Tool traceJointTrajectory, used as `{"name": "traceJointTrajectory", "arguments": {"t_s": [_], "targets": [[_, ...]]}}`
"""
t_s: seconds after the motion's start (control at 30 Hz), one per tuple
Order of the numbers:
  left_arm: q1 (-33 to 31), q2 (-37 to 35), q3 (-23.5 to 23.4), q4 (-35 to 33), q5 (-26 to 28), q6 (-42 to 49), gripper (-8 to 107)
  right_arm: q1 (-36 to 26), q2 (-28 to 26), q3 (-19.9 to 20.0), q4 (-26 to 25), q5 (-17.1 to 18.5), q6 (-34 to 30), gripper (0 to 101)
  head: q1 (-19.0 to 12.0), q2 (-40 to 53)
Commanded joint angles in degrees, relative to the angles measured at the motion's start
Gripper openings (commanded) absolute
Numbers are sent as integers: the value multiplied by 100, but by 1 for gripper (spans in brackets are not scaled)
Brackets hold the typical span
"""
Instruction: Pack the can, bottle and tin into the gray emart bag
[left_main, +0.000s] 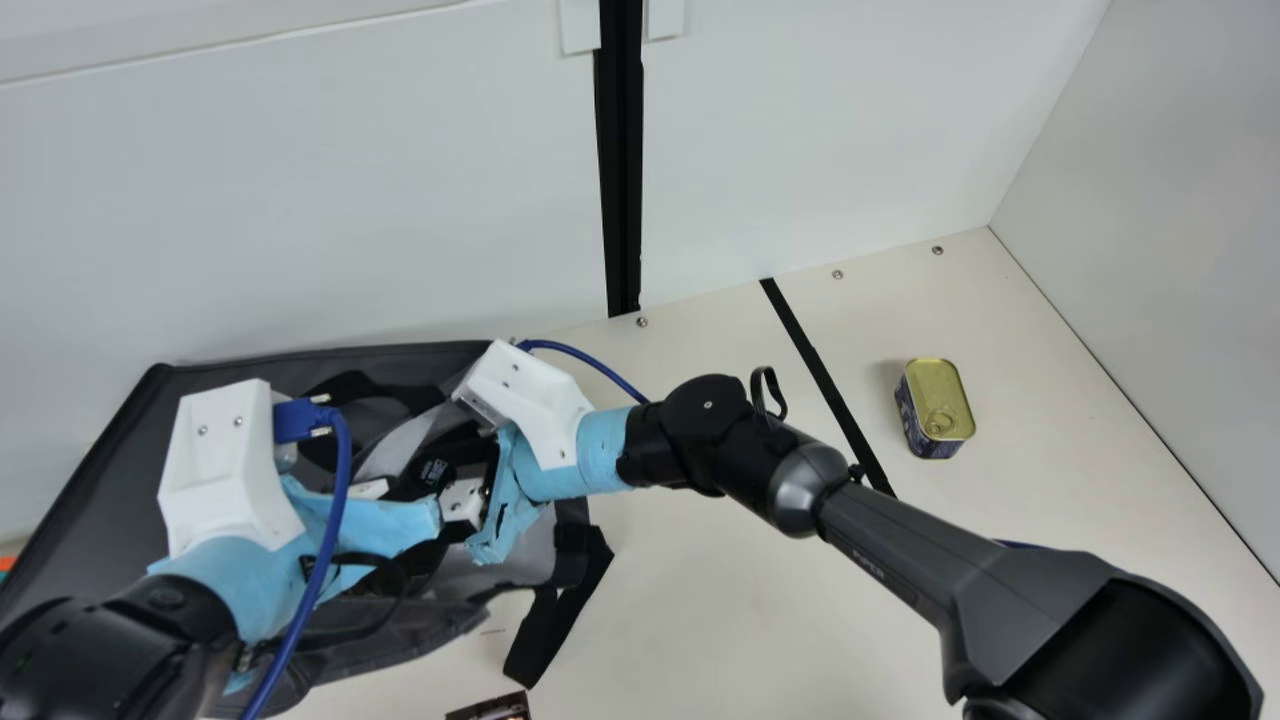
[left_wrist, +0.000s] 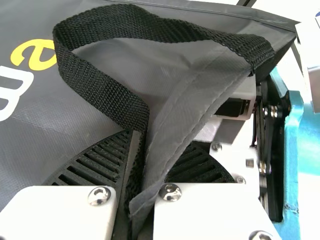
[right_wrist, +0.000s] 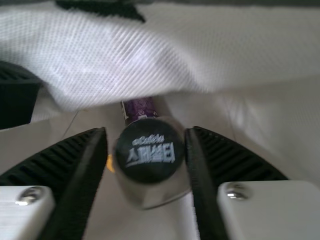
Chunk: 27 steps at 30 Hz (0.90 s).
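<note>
Bottle near something purple, apparently inside the gray bag

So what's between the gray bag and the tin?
In the main view, a black stripe runs along the table between the gray bag and the tin. My right arm also crosses above that stretch.

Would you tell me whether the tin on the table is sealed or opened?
Sealed: the gold lid of the tin covers its whole top, with the pull ring lying on it.
</note>
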Motion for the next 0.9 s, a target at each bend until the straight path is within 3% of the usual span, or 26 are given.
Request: {"name": "traceJointTrajectory", "arguments": {"t_s": [0.0, 0.2, 0.87], "targets": [[0, 0, 0, 0, 0, 0, 10, -12, -18, 11, -19, -24, -19, 70, -130, -5], [0, 0, 0, 0, 0, 0, 10, -50, -101, 62, -72, 5, -18, 90, -130, -5], [0, 0, 0, 0, 0, 0, 10, -330, -792, 510, -388, 144, 111, 91, -130, -5]]}}
